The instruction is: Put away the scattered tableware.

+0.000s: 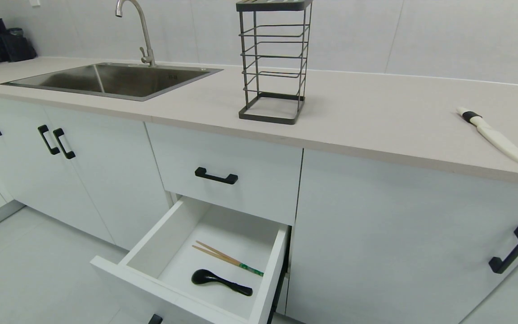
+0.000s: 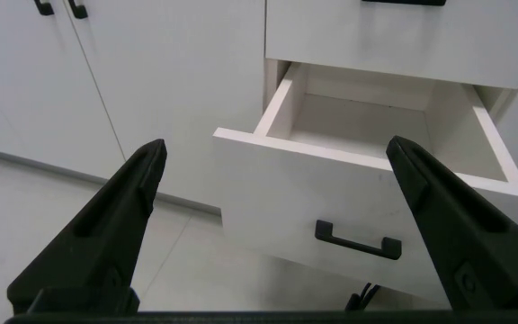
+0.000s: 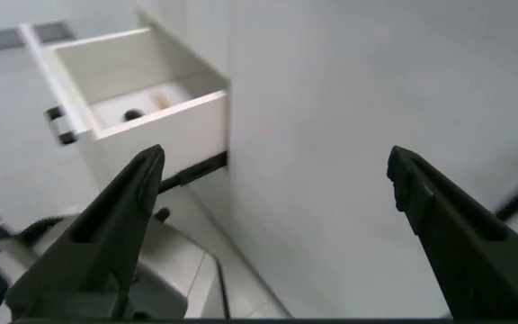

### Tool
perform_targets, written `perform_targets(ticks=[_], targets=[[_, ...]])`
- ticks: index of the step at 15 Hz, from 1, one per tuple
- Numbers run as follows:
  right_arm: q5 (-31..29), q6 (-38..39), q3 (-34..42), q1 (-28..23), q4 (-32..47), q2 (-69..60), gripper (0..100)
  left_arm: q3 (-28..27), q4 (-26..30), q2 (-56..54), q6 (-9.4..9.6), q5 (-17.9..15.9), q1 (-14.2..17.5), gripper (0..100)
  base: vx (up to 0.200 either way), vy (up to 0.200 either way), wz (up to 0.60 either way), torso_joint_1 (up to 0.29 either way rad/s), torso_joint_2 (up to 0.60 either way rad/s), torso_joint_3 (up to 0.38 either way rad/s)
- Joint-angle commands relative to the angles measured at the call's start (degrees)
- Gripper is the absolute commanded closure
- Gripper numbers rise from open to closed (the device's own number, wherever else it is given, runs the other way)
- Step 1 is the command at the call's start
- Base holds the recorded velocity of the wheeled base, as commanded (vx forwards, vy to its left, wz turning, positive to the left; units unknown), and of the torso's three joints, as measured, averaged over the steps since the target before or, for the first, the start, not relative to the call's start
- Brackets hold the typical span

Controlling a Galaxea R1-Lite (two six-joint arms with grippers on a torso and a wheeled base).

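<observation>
Head view first: one knife left out, drawer part-filled

Head view: a white-bladed knife (image 1: 493, 135) with a black collar lies alone on the matte, pale tabletop (image 1: 376, 117). It is far to the right, well apart from the dark wire rack (image 1: 273, 63) and the brushed-steel sink (image 1: 119, 81). Below, a white drawer (image 1: 151, 243) stands pulled out. Inside lie a pair of slim wooden chopsticks (image 1: 227, 258) with green ends and, beside them, a glossy black spoon (image 1: 221, 282). By my reading the task is partly done: those two are stowed, the knife is left, and the drawer awaits closing.

Left wrist view: the left gripper (image 2: 277, 148) hangs low in front of the drawer's face and its black bar handle (image 2: 358, 241). Its dark wedge-shaped fingers are spread wide, holding nothing.

Right wrist view: the right gripper (image 3: 277, 157) sits beside the smooth cabinet front (image 3: 349, 108), the drawer farther off. Its fingers too are parted and empty.
</observation>
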Motion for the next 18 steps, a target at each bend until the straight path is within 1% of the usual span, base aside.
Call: perform_targets(ticks=[1, 2, 3, 4, 5, 8, 11, 13, 14, 15, 16, 17, 18], targets=[[1.46, 0.03, 0.16, -11.98, 0.56, -7.24, 0, 0.0, 0.0, 0.07, -0.01, 0.01, 0.0, 0, 0.0, 0.0, 0.0, 0.0, 0.0, 0.0], [2.34, 0.12, 0.16, -16.11, 0.47, -7.42, 0, 0.0, 0.0, 0.07, -0.01, 0.01, 0.0, 0, 0.0, 0.0, 0.0, 0.0, 0.0, 0.0], [2.6, 0.12, 0.07, -18.04, 0.47, -7.59, 0, 0.0, 0.0, 0.07, -0.01, 0.01, 0.0, 0, 0.0, 0.0, 0.0, 0.0, 0.0, 0.0], [4.18, 0.21, -0.63, -23.49, 0.47, -8.56, 0, 0.0, 0.0, 0.07, 0.17, -0.08, 0.0, 0, 0.0, 0.0, 0.0, 0.0, 0.0, 0.0], [4.62, 0.47, -0.63, -24.81, 0.47, -9.61, 0, 0.0, 0.0, 0.07, 0.17, -0.08, 0.0, 0, 0.0, 0.0, 0.0, 0.0, 0.0, 0.0], [3.92, 0.82, 0.24, -25.16, -0.14, -14.62, 0, 0.0, -0.09, 0.07, 0.08, -0.08, 0.0, 0, 0.0, 0.0, 0.0, 0.0, 0.0, 0.0], [4.36, 1.88, -0.11, -30.09, -0.23, -15.85, 0, 0.0, 0.0, 0.07, 0.08, -0.08, 0.0, 0, 0.0, 0.0, 0.0, 0.0, 0.0, 0.0], [4.01, 1.7, 2.18, -30.0, -0.32, -17.44, 0, 0.0, -0.09, 0.07, 0.08, -0.17, 0.0, 0, 0.0, 0.0, 0.0, 0.0, 0.0, 0.0], [3.3, 1.88, 4.82, -29.47, 0.82, -19.98, 0, 0.0, -0.09, 0.07, 0.08, -0.17, 0.0, 0, 0.0, 0.0, 0.0, 0.0, 0.0, 0.0], [2.43, 2.67, 4.82, -29.38, 4.08, -20.16, 0, 0.0, -0.09, 0.07, -0.27, -0.08, 0.0, 0, 0.0, 0.0, 0.0, 0.0, 0.0, 0.0], [1.63, 4.52, 4.82, -29.38, 5.75, -20.16, 0, 0.0, -0.09, 0.07, -0.36, 0.01, 0.0, 0, 0.0, 0.0, 0.0, 0.0, 0.0, 0.0], [0.84, 6.1, 4.82, -29.38, 11.37, -20.16, 0, 0.0, -0.18, 0.07, -0.18, -0.08, 0.0, 0, 0.0, 0.0, 0.0, 0.0, 0.0, 0.0], [0.49, 6.8, 4.38, -29.38, 12.43, -20.16, 0, 0.0, -0.44, 0.07, -0.18, -0.08, 0.09, 0, 0.0, 0.0, 0.0, 0.0, 0.0, 0.0]])
